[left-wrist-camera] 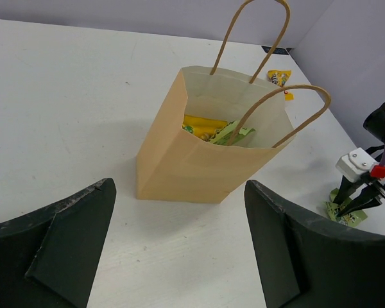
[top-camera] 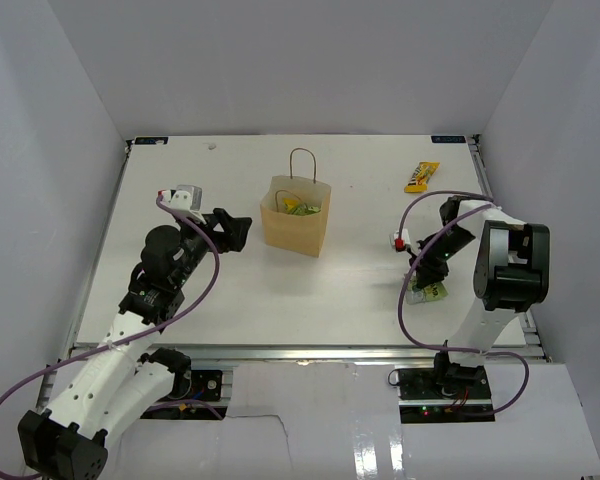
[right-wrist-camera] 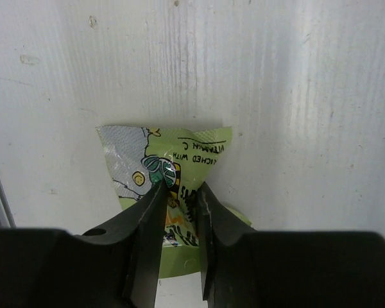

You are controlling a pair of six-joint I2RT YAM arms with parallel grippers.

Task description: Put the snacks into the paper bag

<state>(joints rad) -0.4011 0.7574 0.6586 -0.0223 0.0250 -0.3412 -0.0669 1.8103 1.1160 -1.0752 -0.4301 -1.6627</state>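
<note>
Snacks [top-camera: 302, 207]: lot part-bagged, with yellow and green wrappers showing inside the bag and two pieces left outside it. Entries run from the table to the loose snacks.

1. Table [top-camera: 230, 290]: white and flat, it carries everything listed.
2. Bag [top-camera: 293, 225]: tan paper, upright, mouth open, back handle standing, front handle tipped over the mouth. It serves as the landmark for all places below.
3. Left gripper [top-camera: 242, 230]: near the bag's left side and pointed at it, not touching. Its jaws are spread wide and hold nothing.
4. Right gripper [right-wrist-camera: 179, 189]: well to the right of the bag and nearer the arm bases, pointing down at the table. Its jaws are clenched on the green packet, with a fold of wrapper nipped between the tips.
5. Yellow bar [top-camera: 421, 176]: well to the right of the bag and farther back, lying flat with nothing touching it.
6. Green packet [right-wrist-camera: 179, 147]: well to the right of the bag, lying on the table and puckered where the right gripper pinches it.

Step in hand (judged): the pick of the green packet, with the grip made and the lift not yet begun.

Next move (judged): raise the packet straight up, carry it leftward until it is over the bag's mouth and above the handles, then release it. The pinch takes only a fold of crinkly wrapper, so the lift wants a slow start. The yellow bar remains after that.
</note>
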